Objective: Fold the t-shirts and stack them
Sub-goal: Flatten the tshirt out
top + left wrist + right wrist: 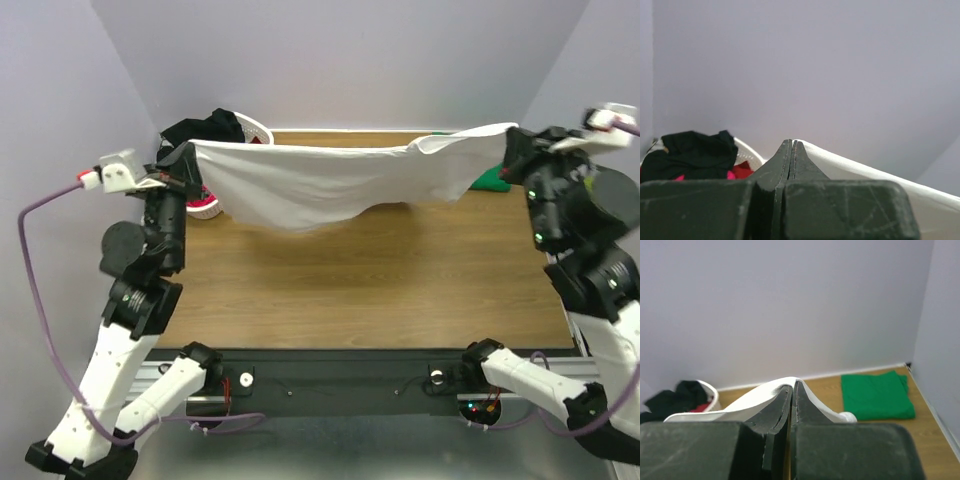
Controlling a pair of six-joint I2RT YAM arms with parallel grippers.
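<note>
Left gripper (186, 162) and right gripper (512, 148) each clamped tight on one end of the white t-shirt (330, 182), which is stretched between them and sags above the tabletop (350, 285). Behind it, folded green t-shirt (876, 396) far right on the tabletop; black t-shirt (208, 128) heaped in basket (262, 130) far left.

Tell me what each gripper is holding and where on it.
Both hold the white t-shirt, stretched between them: left gripper pinches the left end of its taut top edge, right gripper the right end.
</note>
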